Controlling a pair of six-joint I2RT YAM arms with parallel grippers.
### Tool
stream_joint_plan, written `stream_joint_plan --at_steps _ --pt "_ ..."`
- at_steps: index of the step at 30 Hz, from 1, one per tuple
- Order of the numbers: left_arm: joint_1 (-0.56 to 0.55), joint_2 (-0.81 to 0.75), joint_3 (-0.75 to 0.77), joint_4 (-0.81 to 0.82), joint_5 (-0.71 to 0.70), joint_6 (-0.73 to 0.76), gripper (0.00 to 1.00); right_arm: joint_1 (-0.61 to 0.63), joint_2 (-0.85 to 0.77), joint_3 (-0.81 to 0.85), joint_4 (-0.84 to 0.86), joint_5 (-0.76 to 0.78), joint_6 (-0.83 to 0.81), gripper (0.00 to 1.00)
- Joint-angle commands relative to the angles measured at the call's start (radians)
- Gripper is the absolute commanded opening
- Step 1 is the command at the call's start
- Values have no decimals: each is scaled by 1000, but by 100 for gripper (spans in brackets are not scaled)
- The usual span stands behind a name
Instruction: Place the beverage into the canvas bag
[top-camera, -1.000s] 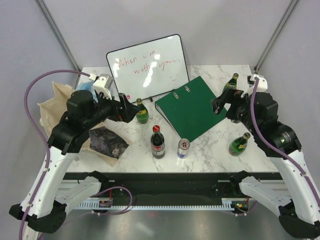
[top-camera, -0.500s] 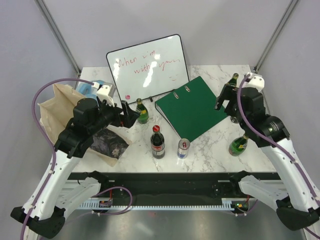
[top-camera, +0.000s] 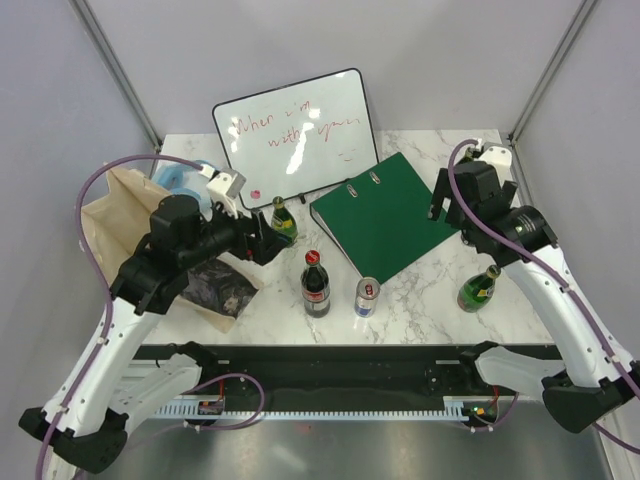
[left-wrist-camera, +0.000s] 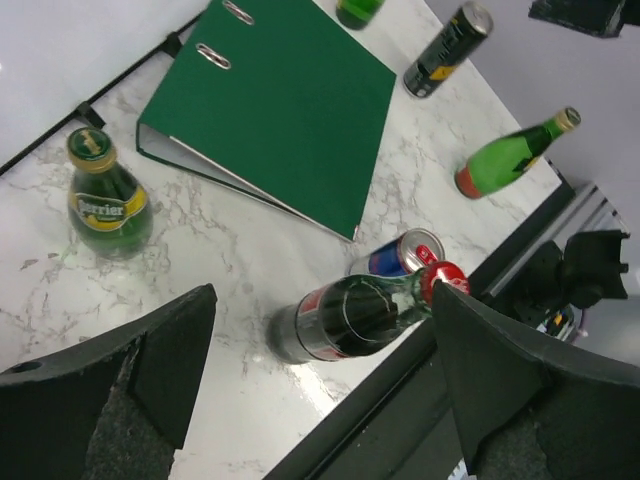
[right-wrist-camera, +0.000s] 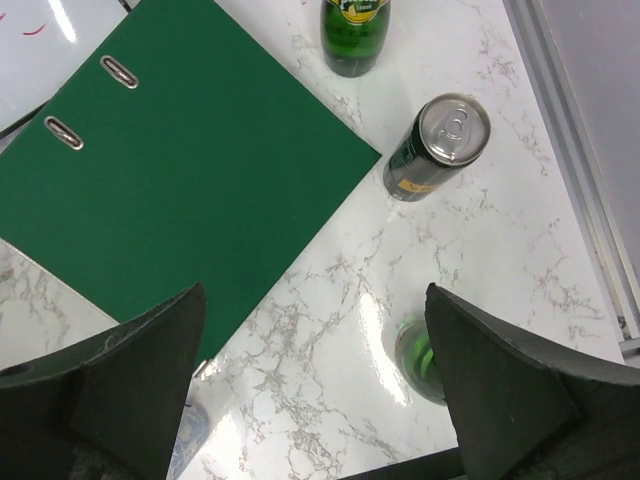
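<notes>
The task is at its beginning, as I judge it: no drink is in a tool, and every drink that shows stands on the marble bench (top-camera: 420, 290). The canvas bag (top-camera: 105, 215) is at the left edge of the bench, partly under the left arm; its inside I cannot see. The left tool (top-camera: 262, 240) is released, with its jaws wide and nothing between them, and it hangs just beside the small Perrier bottle (top-camera: 284, 224). The cola bottle (top-camera: 315, 284) and the Red Bull can (top-camera: 367, 296) stand nearer, close together. The right tool (top-camera: 447, 205) is also released and empty, above the far right of the bench beside the green binder (top-camera: 385, 215). Grasping, carrying to the bag and lowering in are all left to do
</notes>
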Motion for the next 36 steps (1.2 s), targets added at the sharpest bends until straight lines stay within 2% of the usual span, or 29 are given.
stream_joint_plan --at_steps 1,3,8,10,15,19,26,29,31,36 --pt "-186 57 133 -91 -112 98 95 -5 -66 -67 12 -60 -7 98" --pt "-261 64 149 -120 -205 111 95 -3 -95 -98 43 -94 -12 98" --pt "-361 106 169 -138 -295 71 84 -3 -141 -164 107 -160 -25 98" --pt "-440 120 160 -137 -401 46 82 -3 -149 -160 117 -166 -32 98" --pt "-583 181 158 -140 -544 5 84 -2 -164 -161 133 -168 -67 98" --pt "-614 169 117 -122 -661 -49 82 -5 -170 -160 143 -185 -82 98" --pt "-628 219 19 -22 -633 -64 77 -5 -199 -170 164 -205 -84 98" --pt "-635 207 -50 33 -639 -73 83 -3 -210 -172 167 -215 -84 98" --pt "-635 180 -79 58 -642 -86 100 -3 -215 -175 170 -215 -84 98" --pt "-635 88 -251 241 -635 -113 100 -3 -221 -190 176 -217 -88 98"
